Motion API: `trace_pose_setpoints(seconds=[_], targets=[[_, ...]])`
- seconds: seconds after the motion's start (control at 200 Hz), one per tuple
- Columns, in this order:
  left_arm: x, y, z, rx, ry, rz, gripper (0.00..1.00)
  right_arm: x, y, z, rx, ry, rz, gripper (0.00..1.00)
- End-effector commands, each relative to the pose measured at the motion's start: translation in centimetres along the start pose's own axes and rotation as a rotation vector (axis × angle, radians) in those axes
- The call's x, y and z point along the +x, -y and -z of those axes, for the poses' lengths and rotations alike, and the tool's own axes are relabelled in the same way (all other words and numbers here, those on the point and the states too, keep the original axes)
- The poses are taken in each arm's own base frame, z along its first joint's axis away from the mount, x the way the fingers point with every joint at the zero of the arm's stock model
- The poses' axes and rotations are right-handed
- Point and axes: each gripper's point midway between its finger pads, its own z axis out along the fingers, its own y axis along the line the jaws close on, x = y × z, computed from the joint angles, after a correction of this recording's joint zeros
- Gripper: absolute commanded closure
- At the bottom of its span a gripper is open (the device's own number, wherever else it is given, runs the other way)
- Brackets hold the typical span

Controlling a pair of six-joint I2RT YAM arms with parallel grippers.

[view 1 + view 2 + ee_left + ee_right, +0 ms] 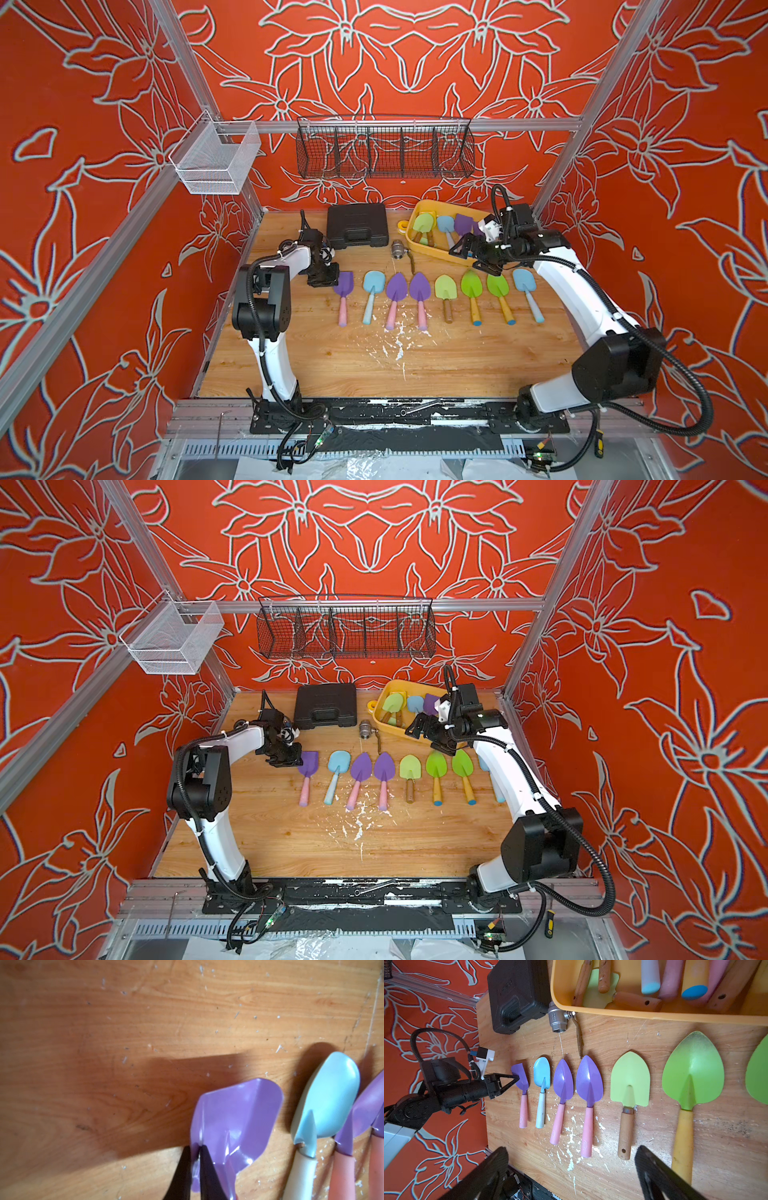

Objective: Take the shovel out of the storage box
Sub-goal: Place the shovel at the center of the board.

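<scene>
On a paint-flecked wooden table (332,365) inside red flowered walls (104,208), the shallow yellow-orange storage box (434,252) sits back right, shovels (424,224) inside, while the left gripper (195,1147) pinches the blade edge of a purple shovel (236,1118) lying outside it and the right gripper (571,1152) hangs wide open.

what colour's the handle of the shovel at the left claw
Pink handle on the purple shovel; clearest in the right wrist view.
</scene>
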Motion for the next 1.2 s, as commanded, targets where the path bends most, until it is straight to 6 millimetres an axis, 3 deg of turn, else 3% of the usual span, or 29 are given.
trace_pose_setpoints(seconds=[0.0,0.345,0.585,0.686,0.776,0.856,1.196], targets=[[0.5,0.7,-0.2,0.034,-0.034,0.001,0.9,0.2,-0.1,0.5,-0.014,0.009,-0.006,0.03],[0.4,2.2,-0.7,0.067,-0.064,-0.007,0.9,0.7,0.0,0.5,-0.018,0.006,-0.011,0.03],[0.3,1.1,-0.4,0.033,-0.054,0.014,0.88,1.2,0.3,0.9,-0.012,0.006,-0.008,0.03],[0.2,0.8,-0.3,0.042,-0.047,0.029,0.76,1.4,0.4,1.0,-0.009,0.005,-0.002,0.03],[0.4,0.3,0.1,0.019,-0.036,0.039,0.51,1.4,0.6,1.2,-0.003,0.005,0.001,0.03],[0.1,-0.1,0.9,-0.014,-0.005,0.048,0.38,1.3,0.6,1.5,0.005,0.012,0.008,0.03],[-2.2,-1.8,6.6,-0.167,0.158,0.129,0.17,-1.4,2.4,1.7,0.118,0.001,0.007,0.03]])
